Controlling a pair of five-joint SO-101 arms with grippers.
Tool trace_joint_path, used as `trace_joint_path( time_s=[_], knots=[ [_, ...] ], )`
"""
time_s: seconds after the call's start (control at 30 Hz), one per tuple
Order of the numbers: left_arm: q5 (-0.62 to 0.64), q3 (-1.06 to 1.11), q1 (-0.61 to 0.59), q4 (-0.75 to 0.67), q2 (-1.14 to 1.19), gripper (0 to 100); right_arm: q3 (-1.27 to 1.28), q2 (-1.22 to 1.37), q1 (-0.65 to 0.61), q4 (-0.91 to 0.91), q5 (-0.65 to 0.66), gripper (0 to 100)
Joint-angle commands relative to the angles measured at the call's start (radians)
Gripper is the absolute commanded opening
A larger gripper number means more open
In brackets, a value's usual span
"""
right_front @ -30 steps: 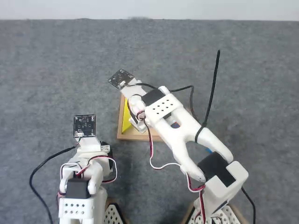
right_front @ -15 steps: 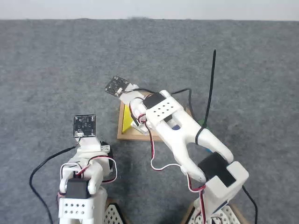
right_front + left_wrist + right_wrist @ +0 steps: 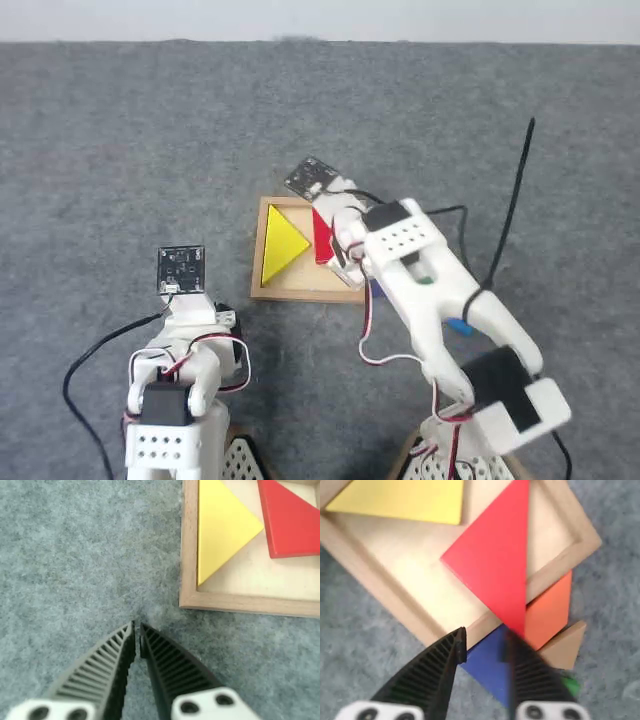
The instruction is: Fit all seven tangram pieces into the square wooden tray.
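The square wooden tray point(image 3: 258, 262) lies mid-table. A yellow triangle point(image 3: 282, 243) lies flat in its left half, also seen from the left wrist point(image 3: 222, 527). A red triangle point(image 3: 323, 235) sits beside it in the tray, and one corner of this red triangle point(image 3: 495, 565) juts over the tray's rim point(image 3: 475, 625). My right gripper point(image 3: 485, 642) hovers open at that rim, one finger point(image 3: 520, 652) right beside the red corner. My left gripper point(image 3: 137, 627) is shut on nothing, low over the carpet just off the tray's near-left corner point(image 3: 187, 600).
Outside the tray, by the red corner, lie an orange piece point(image 3: 550, 612), a blue piece point(image 3: 490, 665), a tan triangle point(image 3: 565, 647) and a bit of green point(image 3: 568, 685). Grey carpet point(image 3: 120, 150) covers the table all around.
My right arm has swung to the right off the tray's middle, uncovering the red triangle in the tray. The left arm has not moved.
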Motion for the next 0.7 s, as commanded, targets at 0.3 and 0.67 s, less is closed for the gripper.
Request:
trace_joint_path(
  time_s=[0.3, 0.67],
  knots=[
    [-0.011, -0.013, -0.006, 0.002, -0.020, 1, -0.011, 0.041, 0.091, -0.120, -0.057, 3.5],
    [-0.011, -0.013, -0.006, 0.002, -0.020, 1, -0.227, 0.242, 0.104, -0.091, -0.057, 3.5]
  ],
)
